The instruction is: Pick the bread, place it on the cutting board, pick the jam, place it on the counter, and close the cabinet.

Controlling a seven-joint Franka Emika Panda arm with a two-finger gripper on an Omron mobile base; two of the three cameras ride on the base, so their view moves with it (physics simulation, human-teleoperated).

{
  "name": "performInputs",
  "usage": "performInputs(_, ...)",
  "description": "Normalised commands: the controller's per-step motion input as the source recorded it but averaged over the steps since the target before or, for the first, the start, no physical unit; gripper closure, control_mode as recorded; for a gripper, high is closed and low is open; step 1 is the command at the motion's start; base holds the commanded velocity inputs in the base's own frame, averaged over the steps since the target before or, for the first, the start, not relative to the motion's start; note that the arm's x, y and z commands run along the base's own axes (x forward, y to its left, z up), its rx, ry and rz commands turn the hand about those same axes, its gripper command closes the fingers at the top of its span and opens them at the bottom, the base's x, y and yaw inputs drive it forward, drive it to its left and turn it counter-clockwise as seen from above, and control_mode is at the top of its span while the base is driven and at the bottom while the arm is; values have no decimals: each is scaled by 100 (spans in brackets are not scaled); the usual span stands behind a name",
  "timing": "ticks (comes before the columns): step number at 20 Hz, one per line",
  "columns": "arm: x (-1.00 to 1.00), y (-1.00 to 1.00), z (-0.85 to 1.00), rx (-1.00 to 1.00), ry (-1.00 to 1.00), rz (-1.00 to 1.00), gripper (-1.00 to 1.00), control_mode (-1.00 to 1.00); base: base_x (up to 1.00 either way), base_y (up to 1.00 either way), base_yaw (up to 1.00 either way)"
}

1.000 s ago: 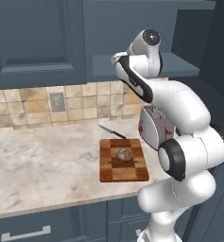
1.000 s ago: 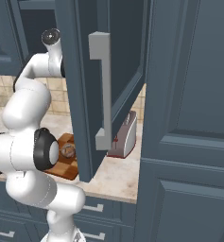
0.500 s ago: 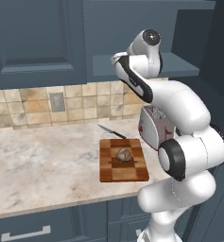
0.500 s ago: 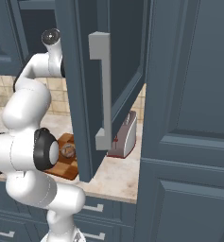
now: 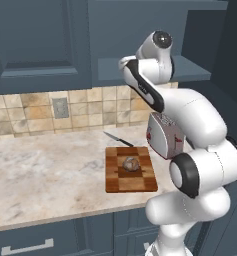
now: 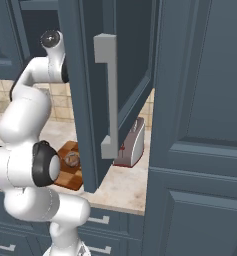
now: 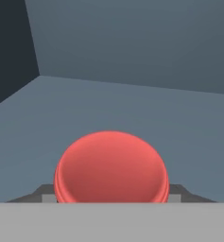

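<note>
You see the jam [image 7: 111, 166] upright on the cabinet shelf [image 7: 132, 113], round top toward the camera, gripper [image 7: 111, 194] clenched on its sides, bread [image 5: 131, 163] resting on the cutting board [image 5: 130, 170].

Bread [image 5: 131, 163] on cutting board [image 5: 115, 182]; toaster [image 5: 163, 136] right.

The cabinet [image 6: 85, 90] door stands open, its silver handle [image 6: 109, 95] facing out; behind it the bread [image 6: 71, 159] sits on the cutting board [image 6: 65, 172], beside a toaster [image 6: 131, 144]
</note>
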Motion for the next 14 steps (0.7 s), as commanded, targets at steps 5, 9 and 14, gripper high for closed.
performInputs(5, -29, 0, 3, 0, 0, 0, 100, -100, 0, 0, 0)
performInputs(9, -32, -2, 1, 0, 0, 0, 100, -100, 0, 0, 0)
performInputs(14, -37, 0, 0, 0, 0, 0, 100, -100, 0, 0, 0)
